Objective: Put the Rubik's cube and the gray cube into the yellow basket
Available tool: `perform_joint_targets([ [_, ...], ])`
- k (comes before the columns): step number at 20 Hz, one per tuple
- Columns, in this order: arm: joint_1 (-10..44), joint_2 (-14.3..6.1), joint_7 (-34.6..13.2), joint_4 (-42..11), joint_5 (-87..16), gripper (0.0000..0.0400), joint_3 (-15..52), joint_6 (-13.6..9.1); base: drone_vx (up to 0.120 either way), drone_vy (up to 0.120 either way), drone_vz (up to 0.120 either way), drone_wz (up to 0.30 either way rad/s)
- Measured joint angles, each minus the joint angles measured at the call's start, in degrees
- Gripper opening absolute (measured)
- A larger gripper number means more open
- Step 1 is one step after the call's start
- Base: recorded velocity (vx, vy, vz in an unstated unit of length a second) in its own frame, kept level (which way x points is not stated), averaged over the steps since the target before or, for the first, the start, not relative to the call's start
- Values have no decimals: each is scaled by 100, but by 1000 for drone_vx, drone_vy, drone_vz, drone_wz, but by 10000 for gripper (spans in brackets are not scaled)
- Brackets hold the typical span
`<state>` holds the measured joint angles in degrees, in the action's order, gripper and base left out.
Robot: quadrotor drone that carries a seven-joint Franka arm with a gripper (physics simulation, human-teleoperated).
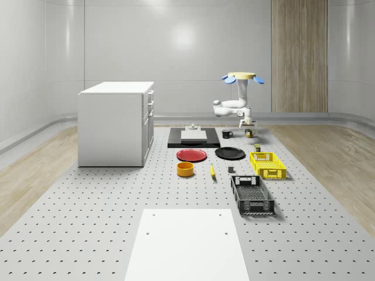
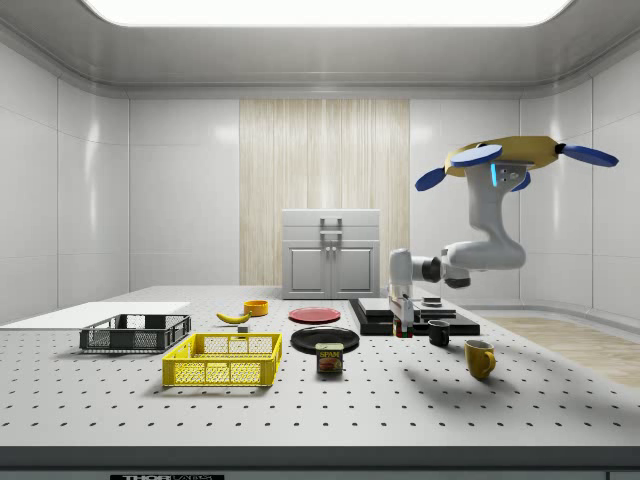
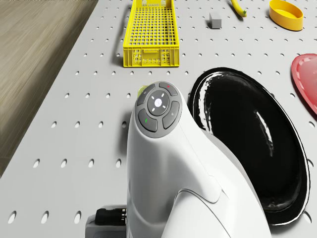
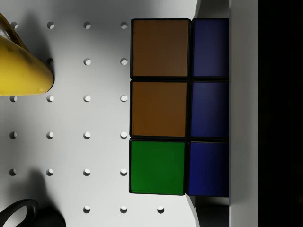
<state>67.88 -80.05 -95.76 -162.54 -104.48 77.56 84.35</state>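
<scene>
Gripper (image 2: 404, 327) low over Rubik's cube (image 4: 179, 107), jaw state unclear; drone (image 1: 242, 76) hovering above; mugs, black plate (image 3: 250, 148) close by.

1. The room is evenly and brightly lit; the side view shows a broad ceiling light panel (image 2: 325, 10) as the source overhead.
2. The glossy back wall (image 1: 176, 52) carries soft vertical streaks and one round bright reflection in the whole-scene view.
3. Shadows on the perforated table (image 2: 400, 400) are soft and short, lying close under each thing; a diffuse patch lies near the yellow mug (image 2: 480, 358).
4. The black plate (image 3: 247, 148) bears sharp white glare along its rim in the drone view.
5. In the wrist view, the Rubik's cube (image 4: 158, 106) sits in shade, its colours dulled, with a black band beside it.
6. The drone view shows wide-angle stretching at the edges.
</scene>
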Motion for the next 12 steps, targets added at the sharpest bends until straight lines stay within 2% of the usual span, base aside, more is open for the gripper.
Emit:
perform_joint_targets([
  [2, 9, -36, -8, 1, 27, 321, 16, 30, 120, 0, 100, 0],
  [3, 13, -53, -12, 1, 38, 321, 22, 46, 120, 0, 0, 0],
  [9, 37, -158, -33, 5, 95, 321, 48, 141, 120, 120, 0, 0],
  [12, 48, -208, -43, 7, 118, 321, 56, 187, 120, 0, 0, 0],
])
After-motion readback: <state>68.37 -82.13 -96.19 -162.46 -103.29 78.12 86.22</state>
